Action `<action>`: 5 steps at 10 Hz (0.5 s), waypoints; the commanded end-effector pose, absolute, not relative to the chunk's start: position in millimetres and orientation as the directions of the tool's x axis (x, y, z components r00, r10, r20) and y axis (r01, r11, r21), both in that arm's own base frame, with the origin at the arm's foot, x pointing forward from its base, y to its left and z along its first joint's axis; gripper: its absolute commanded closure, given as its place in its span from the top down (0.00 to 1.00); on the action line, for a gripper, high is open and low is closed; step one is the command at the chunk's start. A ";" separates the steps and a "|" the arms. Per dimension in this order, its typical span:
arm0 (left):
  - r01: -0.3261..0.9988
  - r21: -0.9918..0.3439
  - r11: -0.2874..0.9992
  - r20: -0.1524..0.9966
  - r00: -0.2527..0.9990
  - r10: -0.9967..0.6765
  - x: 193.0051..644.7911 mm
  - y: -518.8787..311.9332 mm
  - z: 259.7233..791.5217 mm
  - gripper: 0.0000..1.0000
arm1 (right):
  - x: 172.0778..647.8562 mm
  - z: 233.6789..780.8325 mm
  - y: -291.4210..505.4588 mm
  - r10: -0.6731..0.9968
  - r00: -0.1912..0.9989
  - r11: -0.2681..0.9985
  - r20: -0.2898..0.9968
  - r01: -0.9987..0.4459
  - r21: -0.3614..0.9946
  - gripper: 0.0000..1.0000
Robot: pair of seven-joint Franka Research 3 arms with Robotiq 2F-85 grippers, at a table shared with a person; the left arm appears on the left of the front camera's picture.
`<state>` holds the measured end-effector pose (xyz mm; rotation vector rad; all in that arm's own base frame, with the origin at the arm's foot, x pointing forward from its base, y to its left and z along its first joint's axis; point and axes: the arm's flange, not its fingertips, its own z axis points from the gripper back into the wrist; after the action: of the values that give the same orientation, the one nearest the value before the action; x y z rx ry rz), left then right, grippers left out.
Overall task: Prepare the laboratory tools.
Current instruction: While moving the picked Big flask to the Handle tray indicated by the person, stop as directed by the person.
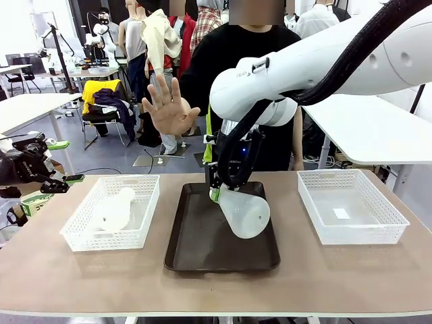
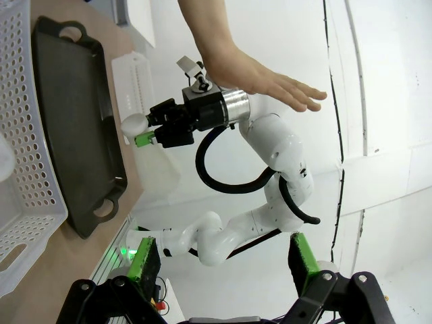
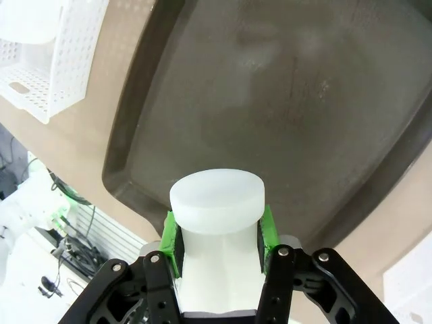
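One whitish conical flask [image 1: 244, 212] hangs tilted over the dark tray [image 1: 196, 253], its wide base pointing down to the right. My right gripper [image 1: 216, 192] is shut on its neck. In the right wrist view the neck's rim [image 3: 216, 199] sits between the green pads of that gripper [image 3: 217, 233], above the tray [image 3: 283, 94]. A second flask [image 1: 115, 206] lies on its side in the left white basket [image 1: 77, 239]. At the far left my left gripper [image 1: 64, 162] stands open with nothing in it, its pads [image 2: 143, 260] wide apart.
A person across the table holds a flat hand [image 1: 169, 108] up above the tray's far end. Another white basket [image 1: 351, 233], holding just a small white slip, stands right of the tray. The left wrist view shows the right arm [image 2: 270, 148] with the held flask [image 2: 158, 172].
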<state>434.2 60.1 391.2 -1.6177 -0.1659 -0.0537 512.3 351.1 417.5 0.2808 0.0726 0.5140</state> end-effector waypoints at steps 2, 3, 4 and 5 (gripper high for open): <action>0.148 -0.988 -0.045 0.144 0.987 0.077 433.7 61.6 393.0 1.00 | 511.1 416.1 352.8 0.496 0.868 0.832 0.006 -0.477 0.283 0.00; 0.148 -0.988 -0.045 0.144 0.987 0.077 433.7 61.6 393.0 1.00 | 511.1 416.1 352.8 0.496 0.868 0.832 0.006 -0.477 0.283 0.00; 0.148 -0.988 -0.045 0.144 0.987 0.077 433.7 61.6 393.0 1.00 | 511.1 416.1 352.8 0.496 0.868 0.832 0.006 -0.477 0.283 0.00; 0.148 -0.988 -0.045 0.144 0.987 0.077 433.7 61.6 393.0 1.00 | 511.1 416.1 352.8 0.496 0.868 0.832 0.006 -0.477 0.283 0.00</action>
<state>434.2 60.2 391.2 -1.6177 -0.1659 -0.0536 511.5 352.6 417.8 0.2802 0.0731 0.5176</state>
